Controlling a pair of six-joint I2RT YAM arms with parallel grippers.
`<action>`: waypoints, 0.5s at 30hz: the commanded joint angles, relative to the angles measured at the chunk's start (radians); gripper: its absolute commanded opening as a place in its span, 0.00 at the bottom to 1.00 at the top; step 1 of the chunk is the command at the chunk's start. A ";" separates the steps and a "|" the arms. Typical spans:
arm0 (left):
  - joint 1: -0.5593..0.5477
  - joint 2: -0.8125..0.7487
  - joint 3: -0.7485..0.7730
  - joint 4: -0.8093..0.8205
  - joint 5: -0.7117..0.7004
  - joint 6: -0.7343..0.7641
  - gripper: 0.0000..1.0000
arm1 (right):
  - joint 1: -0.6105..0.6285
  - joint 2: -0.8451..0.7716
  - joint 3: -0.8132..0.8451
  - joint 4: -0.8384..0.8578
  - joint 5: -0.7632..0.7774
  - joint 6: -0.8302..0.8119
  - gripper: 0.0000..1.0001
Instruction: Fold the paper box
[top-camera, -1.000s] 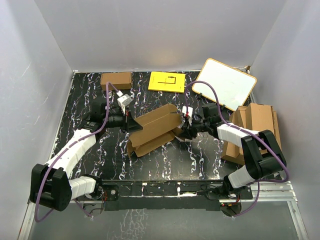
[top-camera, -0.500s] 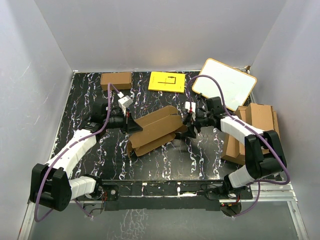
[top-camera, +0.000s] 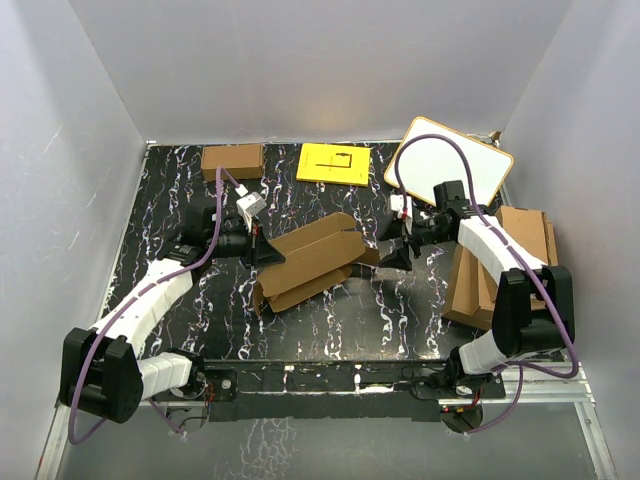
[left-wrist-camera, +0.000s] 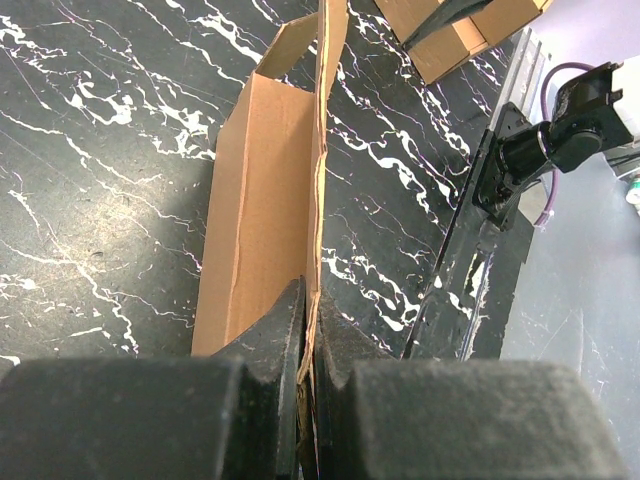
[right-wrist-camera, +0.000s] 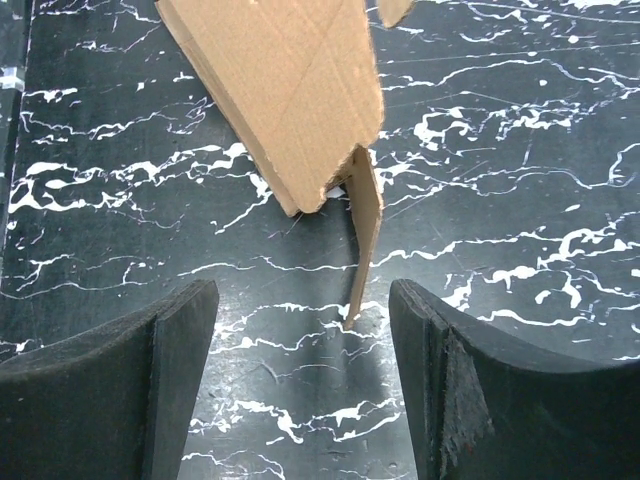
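Left gripper (top-camera: 268, 254): clamped shut on the left end of the paper box (top-camera: 310, 262). In the left wrist view both fingers (left-wrist-camera: 275, 345) pinched a thin cardboard edge.

Paper box: mid-table on the black marbled table (top-camera: 180, 190), lying at a slant between the two arms, partly opened. Walls were not squared and its end flaps were loose.

Right gripper (top-camera: 393, 257): jaws spread wide, holding nothing, just off the box's right end. In the right wrist view one narrow flap (right-wrist-camera: 364, 235) stood on edge ahead of the gap, touching neither finger.

Judgement: step in hand was forming the right end, with the left arm anchoring the box. The next move probably called for the right gripper to take or push that upright flap inward along its crease without dragging the thin walls askew.

Markings: box plain. Small brown carton (top-camera: 232, 160) plain. Yellow sheet (top-camera: 335, 163) bore a faint dark line figure, too small to read. Whiteboard (top-camera: 452, 166) looked blank. Cardboard pile (top-camera: 510, 245) at the right was unmarked.
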 joint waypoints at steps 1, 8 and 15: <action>-0.004 -0.035 0.003 -0.026 0.009 0.023 0.00 | -0.009 -0.057 0.050 0.149 -0.007 0.163 0.73; -0.005 -0.035 0.007 -0.026 0.016 0.027 0.00 | 0.025 0.011 0.002 0.586 0.269 0.626 0.33; -0.005 -0.044 0.003 -0.014 0.012 0.020 0.00 | 0.075 0.148 0.010 0.537 0.209 0.584 0.22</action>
